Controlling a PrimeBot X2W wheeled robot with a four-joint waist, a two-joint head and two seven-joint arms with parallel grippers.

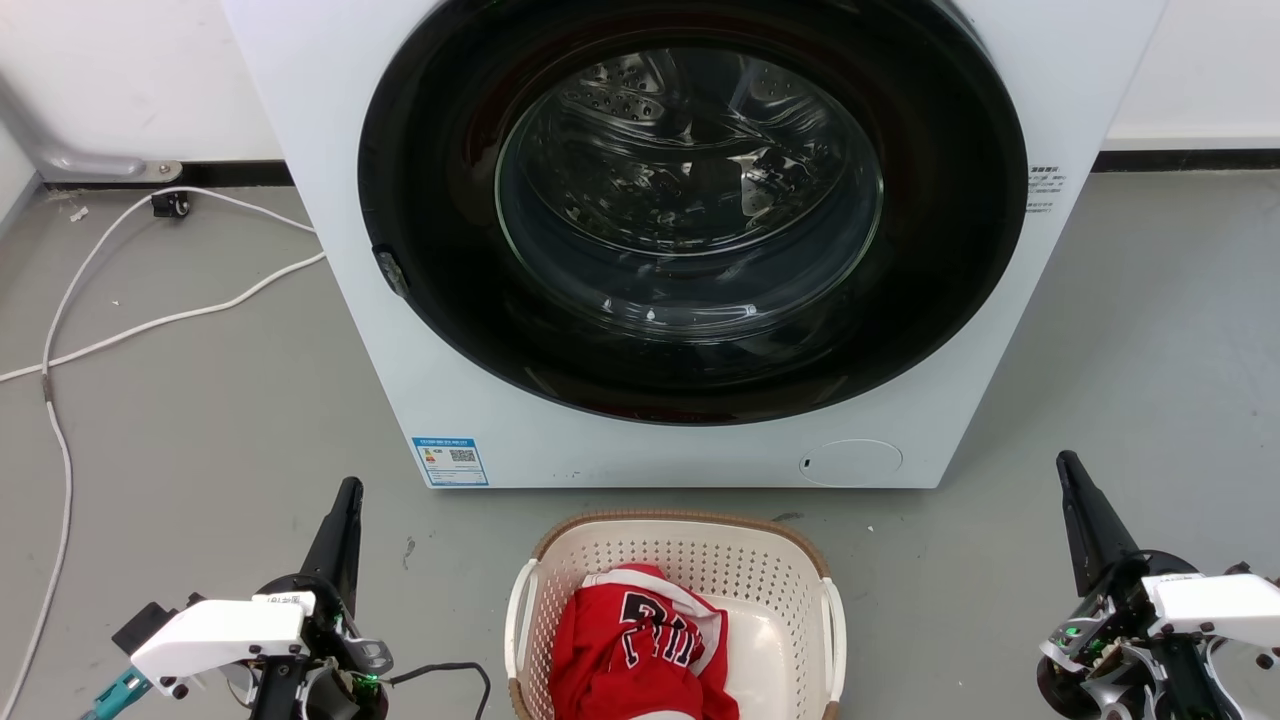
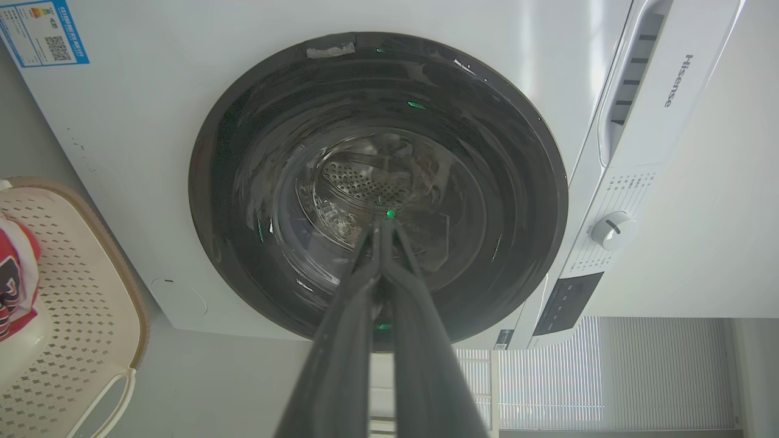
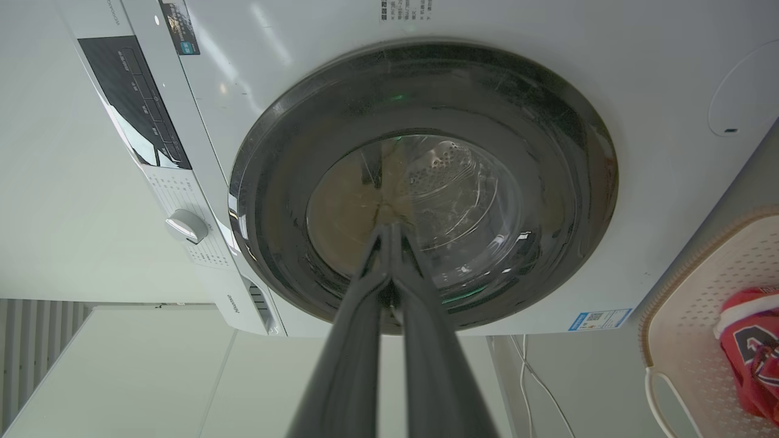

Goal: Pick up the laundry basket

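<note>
The laundry basket point(image 1: 600, 545), cream perforated plastic with a brown rim and white side handles, sits on the floor at the bottom centre of the head view, just before the washing machine. A red jersey point(image 1: 635, 650) lies in it. The basket point(image 2: 73, 316) also shows at the left edge of the left wrist view, and the basket point(image 3: 700, 328) at the right edge of the right wrist view. My left gripper point(image 1: 348, 490) hangs shut to the basket's left, well apart from it. My right gripper point(image 1: 1066, 462) is shut to the basket's right, also apart. Both hold nothing.
A white front-loading washing machine point(image 1: 500, 440) with its round dark door point(image 1: 690, 210) closed stands right behind the basket. White cables point(image 1: 150, 320) trail over the grey floor at the left. Open floor lies on either side of the basket.
</note>
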